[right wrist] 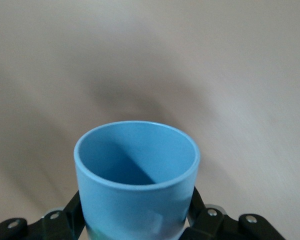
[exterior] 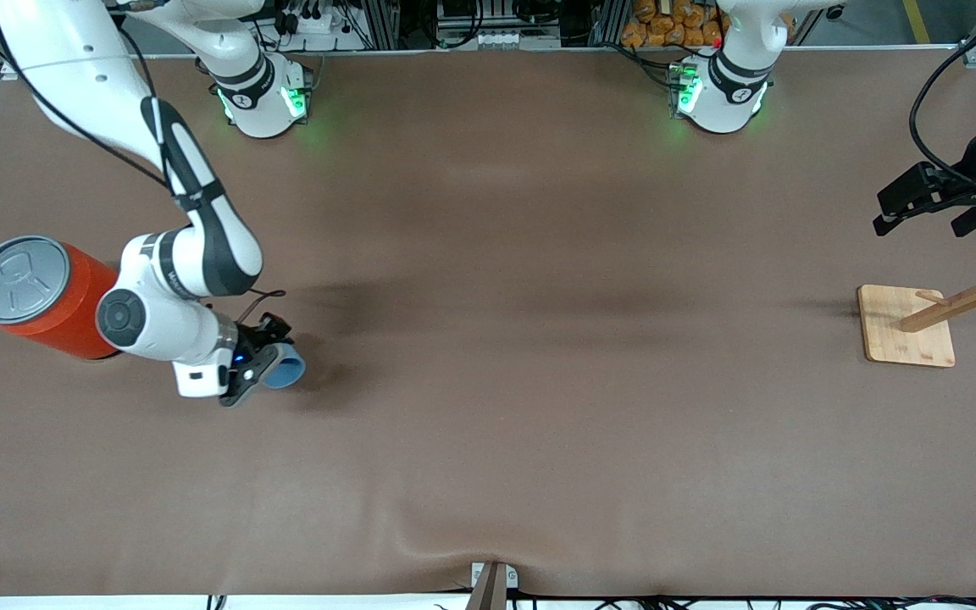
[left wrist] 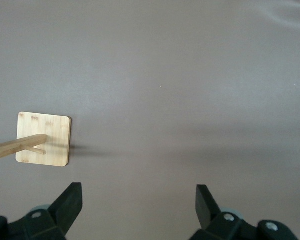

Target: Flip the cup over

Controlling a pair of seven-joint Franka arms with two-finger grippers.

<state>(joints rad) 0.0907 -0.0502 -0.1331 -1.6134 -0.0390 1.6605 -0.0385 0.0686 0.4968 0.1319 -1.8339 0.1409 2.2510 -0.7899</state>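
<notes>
The light-blue cup [exterior: 286, 369] lies on its side between the fingers of my right gripper [exterior: 261, 366], low over the brown table toward the right arm's end. The right wrist view looks into the cup's open mouth [right wrist: 136, 161], darker blue inside, with a black finger pressed against each side of its wall; my right gripper [right wrist: 136, 220] is shut on it. My left gripper [exterior: 920, 203] waits above the table at the left arm's end, beside the wooden stand. Its two black fingers are spread wide with nothing between them, and the left wrist view shows bare table and part of the stand.
A large orange can [exterior: 47, 296] with a grey lid stands next to the right arm's wrist, at that end of the table. A wooden peg stand on a square bamboo base [exterior: 907, 326] sits at the left arm's end, also seen as the bamboo base [left wrist: 44, 139].
</notes>
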